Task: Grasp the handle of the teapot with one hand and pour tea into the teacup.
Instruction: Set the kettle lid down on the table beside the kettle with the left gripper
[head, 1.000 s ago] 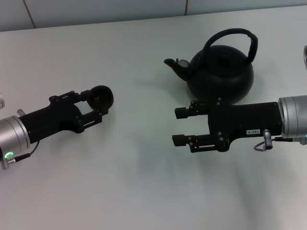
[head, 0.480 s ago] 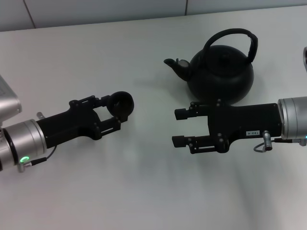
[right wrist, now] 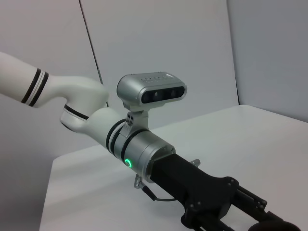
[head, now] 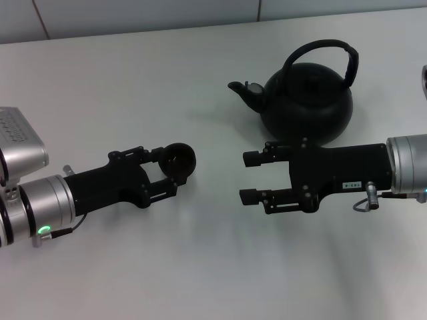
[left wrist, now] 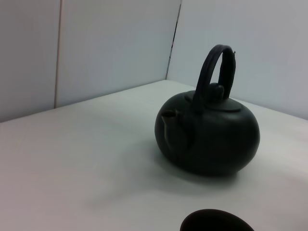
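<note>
The matte-black teapot (head: 308, 105) stands on the white table at the back right, its spout (head: 240, 91) pointing left and its arched handle (head: 321, 48) upright. It also shows in the left wrist view (left wrist: 208, 137), with the handle (left wrist: 214, 67) over its lid. My left gripper (head: 171, 171) is shut on the small black teacup (head: 180, 160), to the left of the teapot and a little nearer to me. The teacup's rim shows at the left wrist view's edge (left wrist: 215, 221). My right gripper (head: 247, 176) is open and empty, just in front of the teapot.
The white table (head: 200, 267) runs back to a grey panelled wall (head: 133, 13). A grey object (head: 424, 79) shows partly at the right edge. The right wrist view shows my left arm (right wrist: 144, 156) and its wrist camera (right wrist: 151, 91).
My left gripper has moved to the right with the teacup, closer to the teapot's spout. The right arm and the teapot have not moved.
</note>
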{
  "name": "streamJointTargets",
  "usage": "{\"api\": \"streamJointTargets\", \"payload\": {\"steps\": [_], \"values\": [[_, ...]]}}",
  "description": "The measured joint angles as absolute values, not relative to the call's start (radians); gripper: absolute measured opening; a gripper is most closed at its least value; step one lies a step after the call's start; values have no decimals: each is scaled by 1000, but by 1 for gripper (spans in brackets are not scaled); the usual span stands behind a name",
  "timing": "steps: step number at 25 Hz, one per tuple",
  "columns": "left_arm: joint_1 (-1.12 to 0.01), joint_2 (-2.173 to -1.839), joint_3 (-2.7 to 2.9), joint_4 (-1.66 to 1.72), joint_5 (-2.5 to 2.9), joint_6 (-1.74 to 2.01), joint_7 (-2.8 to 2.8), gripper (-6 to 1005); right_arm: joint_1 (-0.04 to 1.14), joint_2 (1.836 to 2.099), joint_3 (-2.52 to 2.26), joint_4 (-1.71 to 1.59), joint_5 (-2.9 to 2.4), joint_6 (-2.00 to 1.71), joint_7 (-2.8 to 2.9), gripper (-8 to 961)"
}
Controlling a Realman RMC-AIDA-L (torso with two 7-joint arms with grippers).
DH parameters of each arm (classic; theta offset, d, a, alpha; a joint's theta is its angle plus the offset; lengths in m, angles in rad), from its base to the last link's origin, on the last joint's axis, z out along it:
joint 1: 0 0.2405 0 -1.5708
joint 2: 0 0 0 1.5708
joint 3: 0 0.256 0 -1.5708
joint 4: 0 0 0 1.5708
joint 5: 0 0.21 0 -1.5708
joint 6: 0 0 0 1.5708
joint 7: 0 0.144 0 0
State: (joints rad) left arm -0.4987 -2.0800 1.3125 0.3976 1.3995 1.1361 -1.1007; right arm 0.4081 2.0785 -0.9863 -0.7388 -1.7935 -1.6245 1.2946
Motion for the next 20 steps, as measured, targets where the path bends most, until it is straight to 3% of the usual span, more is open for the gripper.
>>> {"api": "streamJointTargets", "payload": {"steps": [20], "values": [[-490, -2080, 1339, 377, 1397, 1082, -1099, 670, 418, 2078, -986, -739, -1793, -1625, 1302, 682]]}}
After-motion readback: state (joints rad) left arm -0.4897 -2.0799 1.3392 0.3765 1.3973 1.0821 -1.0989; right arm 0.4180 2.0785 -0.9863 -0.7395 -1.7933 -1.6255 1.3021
